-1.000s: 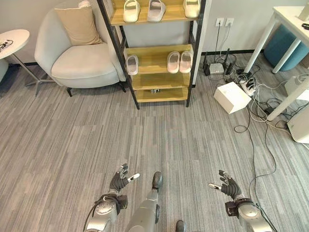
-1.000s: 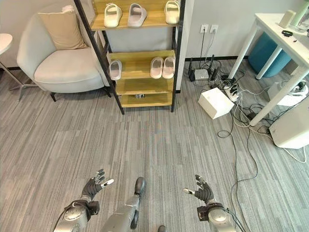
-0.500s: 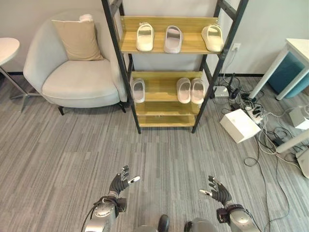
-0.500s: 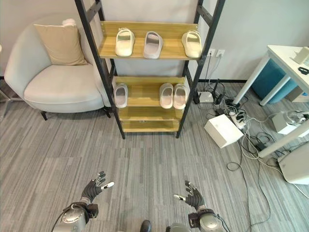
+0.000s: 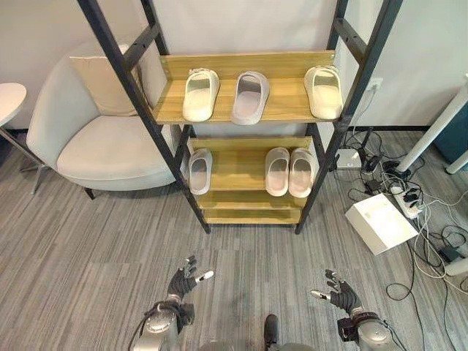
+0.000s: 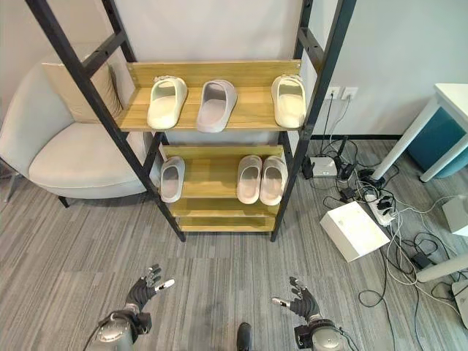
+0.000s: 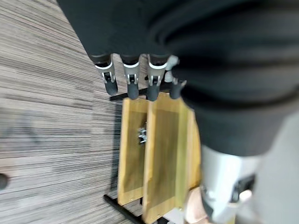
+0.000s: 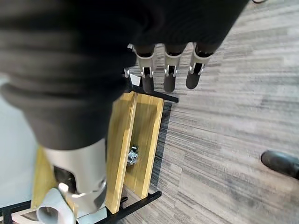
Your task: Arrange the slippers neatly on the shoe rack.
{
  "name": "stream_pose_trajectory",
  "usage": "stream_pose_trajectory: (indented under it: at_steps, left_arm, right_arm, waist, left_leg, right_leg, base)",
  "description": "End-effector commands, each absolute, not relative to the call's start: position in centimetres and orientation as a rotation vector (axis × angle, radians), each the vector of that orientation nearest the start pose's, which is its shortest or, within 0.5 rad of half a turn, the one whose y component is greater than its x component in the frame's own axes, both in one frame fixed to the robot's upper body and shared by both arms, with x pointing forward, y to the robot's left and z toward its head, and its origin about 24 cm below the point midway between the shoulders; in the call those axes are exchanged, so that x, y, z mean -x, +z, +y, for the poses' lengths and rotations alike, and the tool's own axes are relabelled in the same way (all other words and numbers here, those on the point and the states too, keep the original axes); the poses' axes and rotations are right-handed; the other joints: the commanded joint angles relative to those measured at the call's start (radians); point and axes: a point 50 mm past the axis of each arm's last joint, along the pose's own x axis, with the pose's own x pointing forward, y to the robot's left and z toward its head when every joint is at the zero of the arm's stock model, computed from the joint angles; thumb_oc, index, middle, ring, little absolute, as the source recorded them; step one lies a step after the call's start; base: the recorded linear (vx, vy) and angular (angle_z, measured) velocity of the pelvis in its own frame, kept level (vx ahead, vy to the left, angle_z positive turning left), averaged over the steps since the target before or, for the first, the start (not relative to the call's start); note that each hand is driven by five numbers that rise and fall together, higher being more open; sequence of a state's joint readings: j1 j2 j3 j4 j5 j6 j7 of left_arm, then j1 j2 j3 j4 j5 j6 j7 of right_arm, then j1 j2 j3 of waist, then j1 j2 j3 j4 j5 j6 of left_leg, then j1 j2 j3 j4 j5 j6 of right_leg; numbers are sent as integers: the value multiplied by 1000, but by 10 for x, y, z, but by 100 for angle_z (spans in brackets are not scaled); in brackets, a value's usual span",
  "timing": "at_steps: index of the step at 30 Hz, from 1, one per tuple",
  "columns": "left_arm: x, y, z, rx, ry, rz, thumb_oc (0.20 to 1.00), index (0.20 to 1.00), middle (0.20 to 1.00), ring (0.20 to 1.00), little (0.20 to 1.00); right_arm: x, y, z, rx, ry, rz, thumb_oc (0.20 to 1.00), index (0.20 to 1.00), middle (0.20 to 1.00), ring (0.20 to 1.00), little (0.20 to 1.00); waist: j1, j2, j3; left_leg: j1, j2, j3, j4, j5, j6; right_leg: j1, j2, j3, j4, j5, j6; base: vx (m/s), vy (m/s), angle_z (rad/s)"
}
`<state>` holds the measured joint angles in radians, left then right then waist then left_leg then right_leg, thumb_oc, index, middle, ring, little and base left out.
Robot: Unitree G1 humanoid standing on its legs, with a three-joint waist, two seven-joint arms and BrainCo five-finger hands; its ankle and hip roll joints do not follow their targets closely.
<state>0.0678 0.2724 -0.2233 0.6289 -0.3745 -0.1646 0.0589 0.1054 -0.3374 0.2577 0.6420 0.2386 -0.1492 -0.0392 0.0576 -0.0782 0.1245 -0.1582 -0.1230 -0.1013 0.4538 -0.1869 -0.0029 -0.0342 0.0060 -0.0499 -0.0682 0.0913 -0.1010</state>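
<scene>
The shoe rack (image 5: 248, 121), a black-framed stand with wooden shelves, is standing against the wall beyond a stretch of grey striped floor (image 5: 88, 248). Six slippers are already sitting on it. On the upper shelf a cream slipper (image 5: 200, 94) is lying at the left, a grey slipper (image 5: 250, 96) is lying just beside it and angled slightly, and another cream slipper (image 5: 323, 91) is resting well apart at the right end. On the shelf below, a single pale slipper (image 5: 199, 170) is lying at the left end, while a pair of pale slippers (image 5: 289, 171) is sitting side by side, touching, toward the right. A small metal object (image 7: 142, 135) is lying on the lowest shelf.

The left robot hand (image 5: 183, 279) is hovering high over the floor in front of the rack, fingers spread and straight, grasping nothing. The right robot hand (image 5: 338, 291) is hovering at the same height to the right, likewise released and empty.

A pale armchair (image 5: 110, 146) with a beige cushion (image 5: 99, 84) is standing left of the rack. A white box (image 5: 384, 223) is lying on the floor to the right, among power strips and cords.
</scene>
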Motion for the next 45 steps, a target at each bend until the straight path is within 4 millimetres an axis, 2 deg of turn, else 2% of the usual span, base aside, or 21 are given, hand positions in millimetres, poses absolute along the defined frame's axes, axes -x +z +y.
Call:
stream_pose_trajectory:
  at_steps: [1, 3, 4, 10, 11, 15, 17, 19, 21, 26, 29, 31, 32, 34, 36, 38, 39, 40, 41, 43, 45]
  left_arm:
    - [-195, -81, 196, 38, 70, 491, 1000, 1000, 1000, 1000, 1000]
    - [-194, -80, 196, 44, 76, 484, 1000, 1000, 1000, 1000, 1000]
    - [-191, -82, 196, 40, 74, 495, 1000, 1000, 1000, 1000, 1000]
    - [-178, -89, 201, 26, 74, 541, 1000, 1000, 1000, 1000, 1000]
    - [-180, -86, 204, 20, 80, 530, 1000, 1000, 1000, 1000, 1000]
    - [-187, -82, 207, 6, 76, 510, 1000, 1000, 1000, 1000, 1000]
    - [-189, -81, 208, 0, 79, 501, 1000, 1000, 1000, 1000, 1000]
    - [-193, -77, 208, 6, 79, 479, 1000, 1000, 1000, 1000, 1000]
    - [-192, -77, 209, 6, 80, 479, 1000, 1000, 1000, 1000, 1000]
    - [-181, -85, 201, 31, 57, 520, 1000, 1000, 1000, 1000, 1000]
    - [-180, -87, 199, 26, 48, 534, 1000, 1000, 1000, 1000, 1000]
    - [-179, -88, 199, 14, 41, 540, 1000, 1000, 1000, 1000, 1000]
    - [-179, -87, 197, -12, 23, 529, 1000, 1000, 1000, 1000, 1000]
    - [-176, -88, 197, -45, 3, 533, 1000, 1000, 1000, 1000, 1000]
    - [-173, -91, 200, -94, -4, 540, 1000, 1000, 1000, 1000, 1000]
    - [-174, -92, 199, -105, -12, 541, 1000, 1000, 1000, 1000, 1000]
    - [-173, -92, 197, -106, -13, 536, 1000, 1000, 1000, 1000, 1000]
    - [-173, -92, 190, -97, -30, 533, 1000, 1000, 1000, 1000, 1000]
    - [-175, -91, 185, -78, -40, 523, 1000, 1000, 1000, 1000, 1000]
    - [-178, -90, 173, -53, -71, 524, 1000, 1000, 1000, 1000, 1000]
    - [-181, -88, 168, -38, -81, 517, 1000, 1000, 1000, 1000, 1000]
  right_arm:
    - [-167, -90, -231, 175, -38, 584, 1000, 1000, 1000, 1000, 1000]
    - [-166, -91, -230, 180, -40, 595, 1000, 1000, 1000, 1000, 1000]
    - [-161, -95, -230, 187, -38, 614, 1000, 1000, 1000, 1000, 1000]
    - [-154, -101, -223, 165, -18, 644, 1000, 1000, 1000, 1000, 1000]
    - [-157, -101, -216, 162, 6, 641, 1000, 1000, 1000, 1000, 1000]
    - [-163, -100, -213, 161, 18, 628, 1000, 1000, 1000, 1000, 1000]
    - [-163, -99, -212, 157, 18, 624, 1000, 1000, 1000, 1000, 1000]
    - [-160, -99, -214, 157, 4, 626, 1000, 1000, 1000, 1000, 1000]
    - [-158, -100, -214, 158, 5, 632, 1000, 1000, 1000, 1000, 1000]
    - [-151, -100, -216, 187, 39, 643, 1000, 1000, 1000, 1000, 1000]
    - [-155, -94, -216, 275, 88, 609, 1000, 1000, 1000, 1000, 1000]
    - [-164, -79, -213, 400, 167, 525, 1000, 1000, 1000, 1000, 1000]
    - [-169, -47, -207, 578, 287, 349, 1000, 1000, 1000, 1000, 1000]
    - [-157, -9, -204, 723, 401, 190, 1000, 1000, 1000, 1000, 1000]
    - [-146, 43, -190, 752, 524, -28, 1000, 1000, 1000, 1000, 1000]
    - [-145, 71, -183, 751, 570, -148, 1000, 1000, 1000, 1000, 1000]
    - [-144, 99, -173, 755, 618, -291, 1000, 1000, 1000, 1000, 1000]
    - [-154, 125, -168, 852, 588, -471, 1000, 1000, 1000, 1000, 1000]
    - [-169, 136, -166, 899, 512, -569, 1000, 1000, 1000, 1000, 1000]
    - [-210, 154, -158, 850, 310, -700, 1000, 1000, 1000, 1000, 1000]
    - [-229, 158, -153, 813, 234, -722, 1000, 1000, 1000, 1000, 1000]
  waist:
    - [8, 30, 7]
    - [35, 44, 13]
    - [34, 47, -3]
    - [47, 35, -52]
    - [52, 35, -45]
    - [45, 48, -26]
    - [34, 55, -23]
    - [15, 53, -22]
    - [17, 48, -25]
    - [23, 41, -60]
    - [23, 41, -64]
    - [21, 42, -66]
    - [12, 43, -65]
    - [-6, 44, -69]
    - [-30, 47, -81]
    - [-38, 48, -88]
    - [-44, 48, -98]
    - [-41, 51, -111]
    - [-34, 52, -116]
    - [-6, 55, -123]
    - [12, 53, -122]
  left_leg:
    - [-24, 68, 29, -352, 221, -2]
    - [-35, 81, 38, -473, 291, -7]
    - [-6, 80, 32, -495, 300, -1]
    - [77, 59, 46, -514, 259, 29]
    - [99, 54, 52, -510, 239, 49]
    - [111, 58, 45, -512, 232, 63]
    - [127, 62, 28, -518, 225, 61]
    - [137, 57, 9, -519, 217, 55]
    - [147, 57, 12, -521, 211, 54]
    - [171, 68, -6, -541, 213, 35]
    - [173, 68, -12, -541, 215, 32]
    - [173, 70, -16, -541, 215, 31]
    - [171, 72, -16, -541, 215, 31]
    - [166, 74, -7, -541, 223, 29]
    - [179, 84, 4, -541, 208, 24]
    - [179, 86, 10, -541, 207, 21]
    - [180, 89, 12, -541, 207, 20]
    - [178, 90, 14, -541, 207, 19]
    - [176, 89, 12, -541, 207, 21]
    - [173, 86, 1, -541, 207, 26]
    - [171, 83, -7, -541, 206, 29]
  right_leg:
    - [39, -12, -15, 37, -68, 117]
    - [84, 12, -1, 27, -89, 112]
    - [97, 12, -3, 28, -100, 116]
    - [133, -21, 16, 58, -129, 141]
    - [77, -30, 9, 204, -116, 176]
    - [-23, -47, 5, 341, -61, 213]
    - [-43, -62, -5, 300, -73, 199]
    - [-35, -57, 57, 191, -73, 190]
    - [-21, -55, 68, 151, -67, 183]
    - [76, -41, 41, 11, -51, 162]
    - [90, -38, 31, -1, -52, 159]
    - [94, -36, 27, -6, -54, 159]
    - [94, -35, 26, -6, -57, 160]
    - [83, -33, 31, 3, -54, 162]
    - [84, -29, 43, 11, -63, 165]
    - [82, -29, 48, 13, -63, 166]
    - [81, -28, 50, 12, -61, 169]
    - [78, -30, 47, 14, -59, 173]
    - [78, -31, 42, 16, -59, 174]
    - [82, -39, 30, 16, -59, 173]
    - [84, -42, 19, 18, -61, 172]
  base:
    - [172, 30, -9]
    - [298, 86, -20]
    - [383, 175, -33]
    - [213, 165, -29]
    - [57, 116, -4]
    - [22, 70, 5]
    - [71, -15, 10]
    - [79, -60, 6]
    - [50, -60, 32]
    - [60, -125, 10]
    - [-8, -76, 16]
    - [-36, -43, 3]
    - [-57, -34, 12]
    - [-99, -23, 9]
    - [-24, -8, -14]
    - [7, 8, -54]
    - [-2, 39, -49]
    - [5, 56, -19]
    - [9, 72, 7]
    - [25, 69, 10]
    - [20, 47, 14]
